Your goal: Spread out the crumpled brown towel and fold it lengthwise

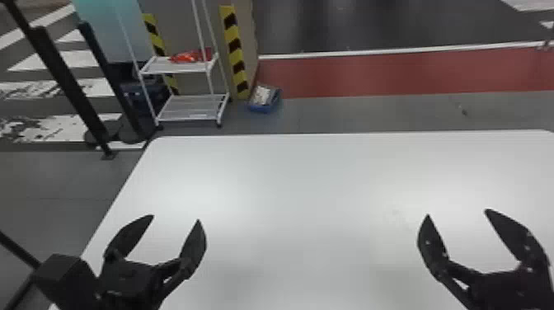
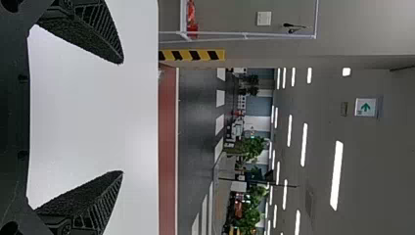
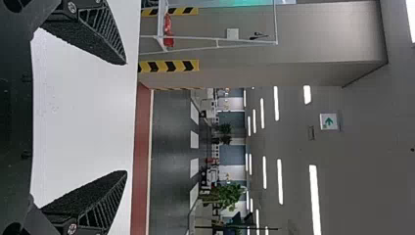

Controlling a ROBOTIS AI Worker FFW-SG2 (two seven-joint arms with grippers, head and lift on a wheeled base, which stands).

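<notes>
Fingers spread wide, the left end effector (image 1: 176, 217) hangs above the table (image 1: 296, 177) near its left edge; well apart, the right end effector (image 1: 457, 212) also gapes over it. Past the far-left corner stands a white rack (image 1: 193, 98), a blue bin (image 1: 264, 109) beside it.

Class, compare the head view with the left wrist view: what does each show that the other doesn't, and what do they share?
Head view: the right gripper, open, and black posts.

Left wrist view: ceiling lights, green plants and a green arrow sign.

Both: the open left gripper, white table and red floor strip.
</notes>
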